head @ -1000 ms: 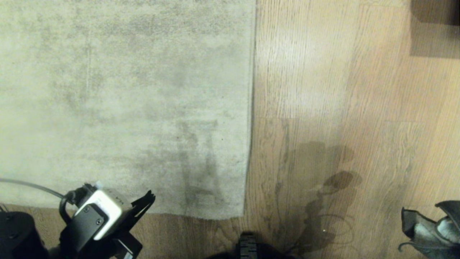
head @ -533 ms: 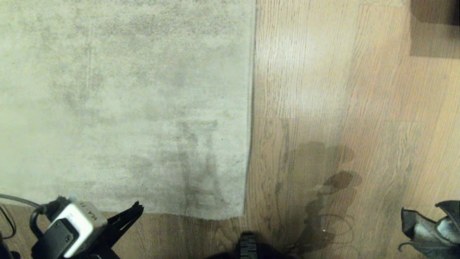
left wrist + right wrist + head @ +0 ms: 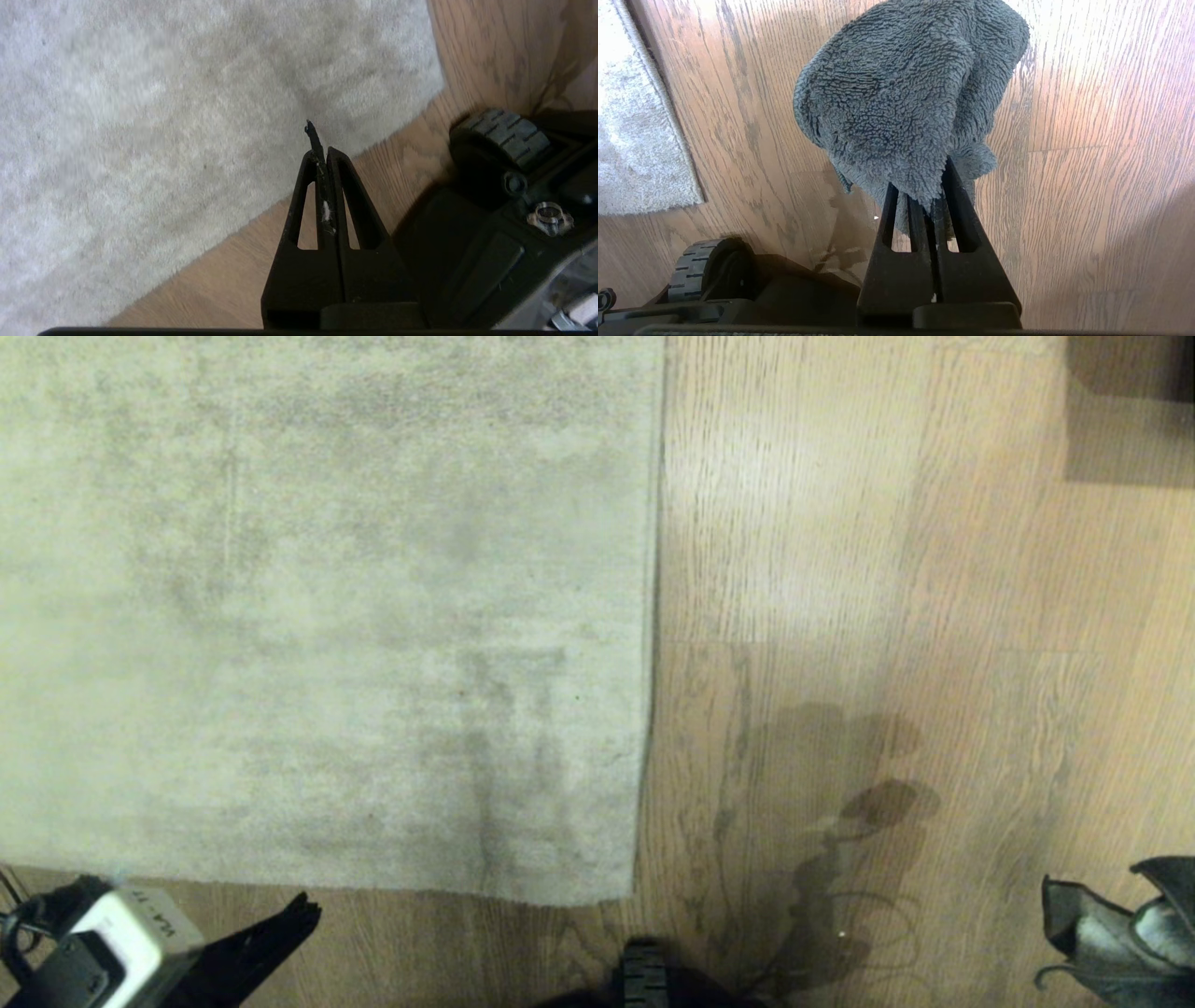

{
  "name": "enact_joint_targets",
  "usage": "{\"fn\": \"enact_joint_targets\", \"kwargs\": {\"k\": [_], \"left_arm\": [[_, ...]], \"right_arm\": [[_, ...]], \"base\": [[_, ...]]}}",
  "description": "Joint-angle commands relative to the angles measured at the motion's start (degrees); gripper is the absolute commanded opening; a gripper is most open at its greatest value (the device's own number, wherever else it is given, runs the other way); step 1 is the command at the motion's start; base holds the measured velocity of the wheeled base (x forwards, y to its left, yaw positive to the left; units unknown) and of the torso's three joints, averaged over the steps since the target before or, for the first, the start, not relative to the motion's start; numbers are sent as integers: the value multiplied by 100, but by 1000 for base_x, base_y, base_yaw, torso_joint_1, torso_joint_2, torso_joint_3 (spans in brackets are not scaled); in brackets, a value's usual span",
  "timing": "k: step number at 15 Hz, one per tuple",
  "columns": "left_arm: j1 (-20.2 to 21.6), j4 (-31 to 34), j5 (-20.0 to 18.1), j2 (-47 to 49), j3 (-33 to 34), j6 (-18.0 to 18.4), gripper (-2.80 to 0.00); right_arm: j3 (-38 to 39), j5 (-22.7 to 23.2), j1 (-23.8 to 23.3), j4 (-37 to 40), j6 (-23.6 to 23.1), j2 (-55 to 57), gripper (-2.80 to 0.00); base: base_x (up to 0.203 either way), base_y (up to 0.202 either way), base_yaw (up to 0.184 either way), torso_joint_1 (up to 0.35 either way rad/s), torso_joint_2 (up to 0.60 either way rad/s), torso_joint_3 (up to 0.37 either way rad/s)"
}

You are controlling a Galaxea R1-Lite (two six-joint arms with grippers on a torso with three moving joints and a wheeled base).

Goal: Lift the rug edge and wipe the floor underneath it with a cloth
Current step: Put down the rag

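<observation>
Your left gripper (image 3: pixel 322 140) has its fingers (image 3: pixel 338 186) pressed together with nothing between them; only a few pale specks cling along the seam. In the left wrist view the tips hang over the near border of the rug, just above the rug edge (image 3: pixel 261 210), not touching the pile. In the head view you see this gripper (image 3: pixel 303 910) low in the left corner, over bare floor (image 3: pixel 840 569) just short of the rug's near border.

Your right gripper (image 3: pixel 930 205) has its fingers (image 3: pixel 959 219) pinched on the cloth (image 3: pixel 906 98). The cloth is a fuzzy grey-blue rag; it bunches out past the fingertips and hangs over the wood planks (image 3: pixel 1087 140), beside the rug corner (image 3: pixel 640 154) and apart from it. In the head view the cloth (image 3: pixel 1120 924) shows at the lower right margin, well apart from the rug.

The rug (image 3: pixel 327 597) lies flat. Its right border runs straight down to a square corner (image 3: pixel 630 894) near the bottom centre of the head view. A wheel (image 3: pixel 504 135) of the base sits on the floor close to that corner.
</observation>
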Motion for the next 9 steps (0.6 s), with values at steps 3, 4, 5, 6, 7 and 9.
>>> {"fn": "enact_joint_targets", "kwargs": {"k": [3,4,5,6,7,9], "left_arm": [[284,896,11,-1084,0,-129,-280],[473,1112,0,-1305,0,-143,-280],[668,1328,-27,-1486,0,-151,-280],[794,1460,-81,-1581,0,-154,-280],[888,1538,-164,-1652,0,-159,-280],[1045,1646,-205,-1820,0,-163,-280]], "right_arm": [[0,-4,-1,-6,2,9,-280],[0,-4,-2,-7,2,9,-280],[0,-4,7,-7,2,9,-280],[0,-4,7,0,2,9,-280],[0,-4,7,-4,2,9,-280],[0,-4,-2,-4,2,9,-280]], "base": [[0,0,0,0,0,0],[0,0,0,0,0,0],[0,0,0,0,0,0],[0,0,0,0,0,0],[0,0,0,0,0,0],[0,0,0,0,0,0]]}}
